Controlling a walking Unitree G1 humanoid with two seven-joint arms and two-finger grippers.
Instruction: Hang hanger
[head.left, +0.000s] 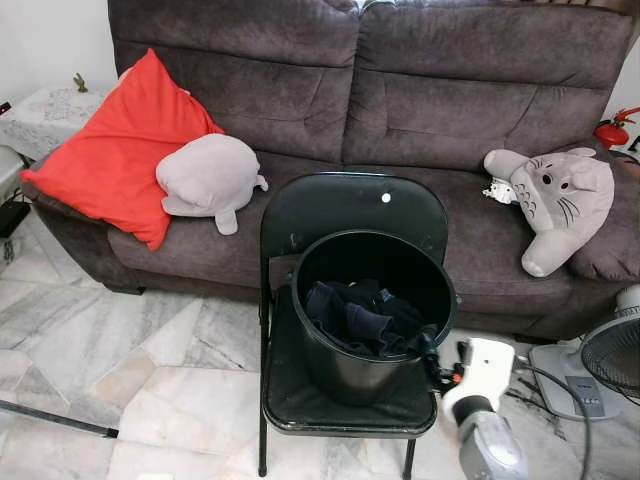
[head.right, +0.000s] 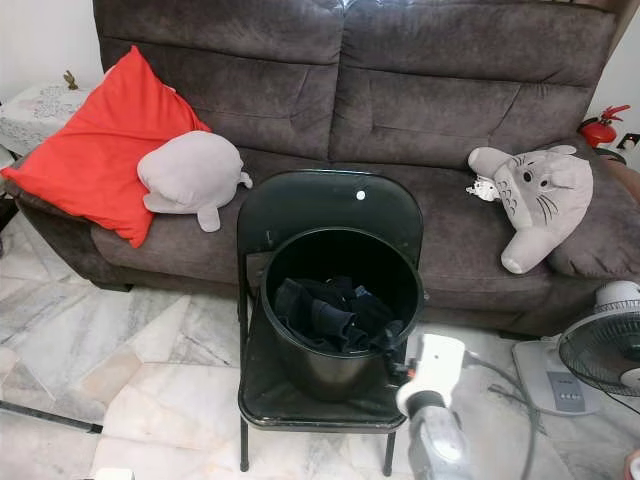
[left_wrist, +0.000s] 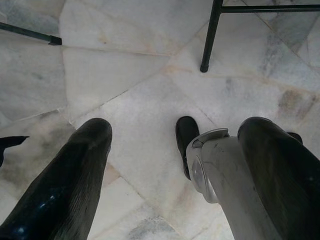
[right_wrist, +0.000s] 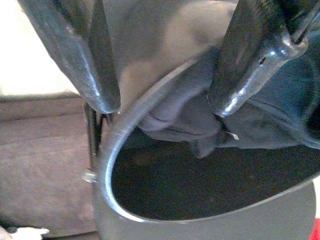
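A black bucket (head.left: 345, 370) stands on the seat of a black folding chair (head.left: 350, 205) in front of the sofa. Dark navy clothes (head.left: 360, 315) lie bunched inside it. My right gripper (head.left: 432, 352) is at the bucket's near right rim, open. In the right wrist view its fingers (right_wrist: 240, 75) stand apart over the rim (right_wrist: 107, 165), one tip touching the dark cloth (right_wrist: 185, 120). My left gripper (left_wrist: 177, 125) hangs open over the marble floor, near a chair leg (left_wrist: 210, 37). I see no hanger.
A dark sofa (head.left: 420, 90) carries a red pillow (head.left: 120, 150), a grey plush (head.left: 210, 175) and a grey cat-like plush (head.left: 560, 200). A fan (head.left: 612, 360) stands on the floor at right, with cables. A black pole (head.left: 55, 420) lies on the floor at left.
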